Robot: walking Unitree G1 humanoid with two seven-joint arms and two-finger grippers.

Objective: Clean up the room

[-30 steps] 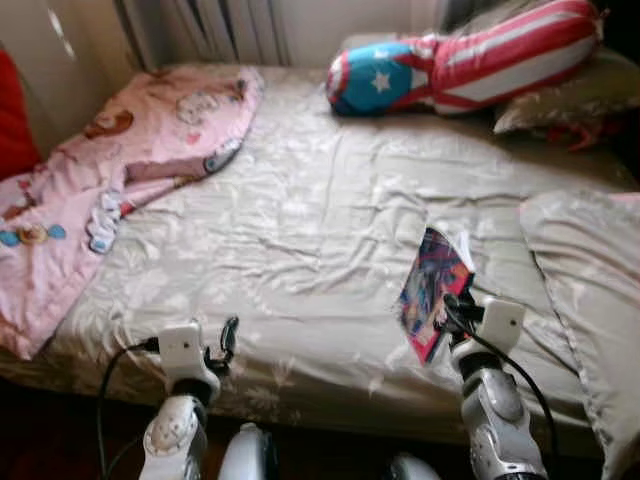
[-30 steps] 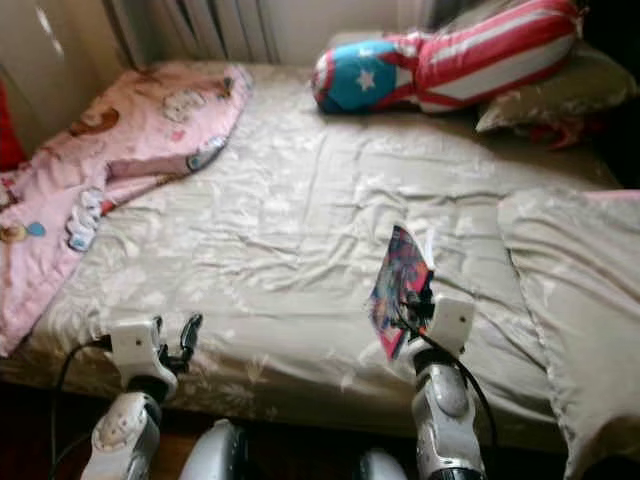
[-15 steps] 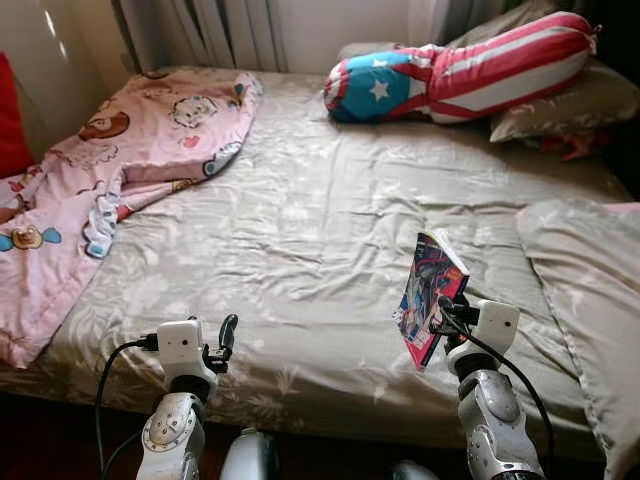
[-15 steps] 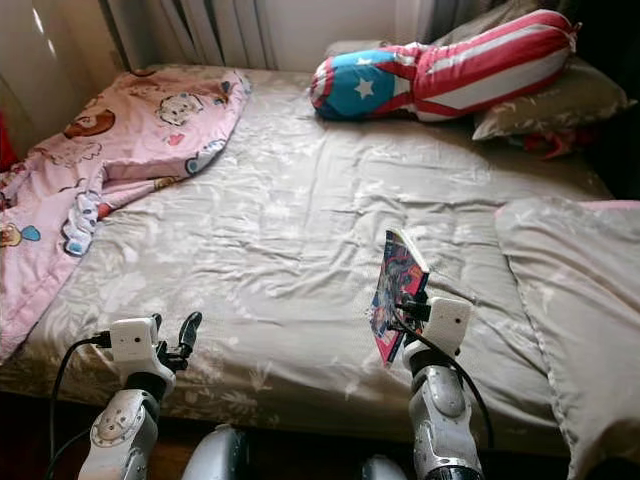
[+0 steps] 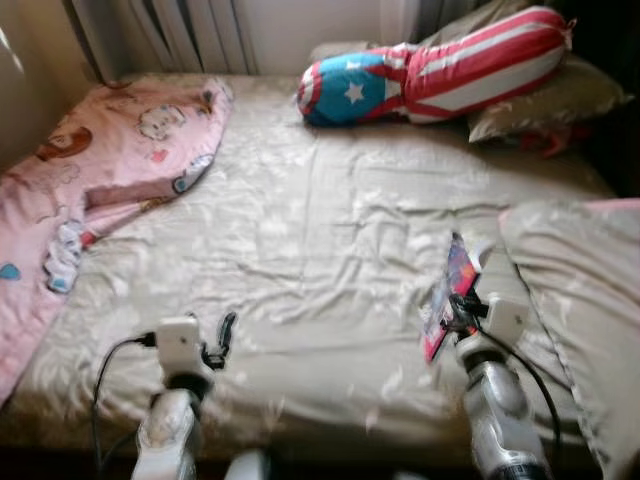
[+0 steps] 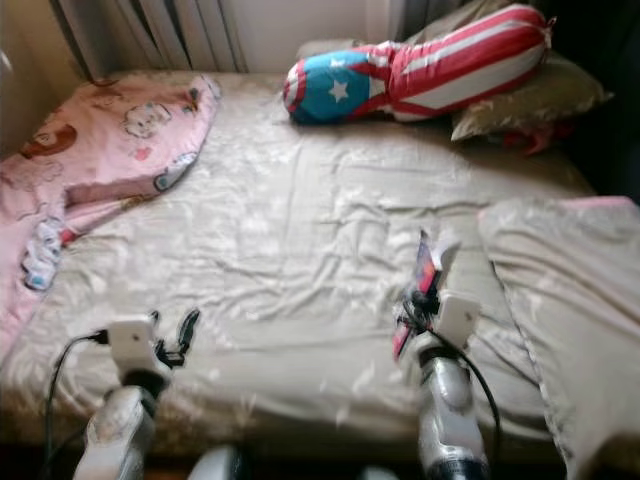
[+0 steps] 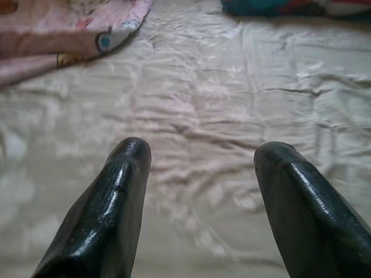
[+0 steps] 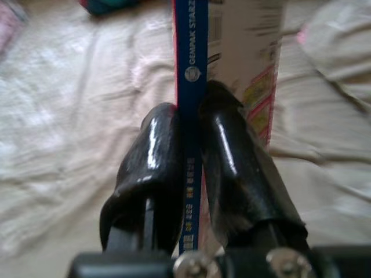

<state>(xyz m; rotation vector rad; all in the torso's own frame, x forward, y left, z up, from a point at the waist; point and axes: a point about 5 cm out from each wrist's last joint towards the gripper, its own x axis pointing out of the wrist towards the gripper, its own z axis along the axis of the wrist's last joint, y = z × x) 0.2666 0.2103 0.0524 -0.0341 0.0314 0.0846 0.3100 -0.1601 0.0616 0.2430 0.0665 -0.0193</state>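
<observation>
The bed [image 5: 300, 240] spans most of the frame, its beige sheet rumpled. A pink blanket [image 5: 90, 170] lies bunched along the left edge, a striped star cushion [image 5: 430, 75] sits at the upper right, and a pillow [image 5: 575, 290] lies at the right edge. Low in the frame and right of centre, the right gripper [image 8: 194, 145] is pinched on the spine of a thin magazine [image 5: 448, 295], held upright above the sheet. The grip is narrow and right at the magazine's edge — the pages could sag, twist or slide out if the arm swings. At the lower left, the left gripper [image 7: 200, 191] hangs spread and empty over the sheet — likely no help if the magazine drops.
</observation>
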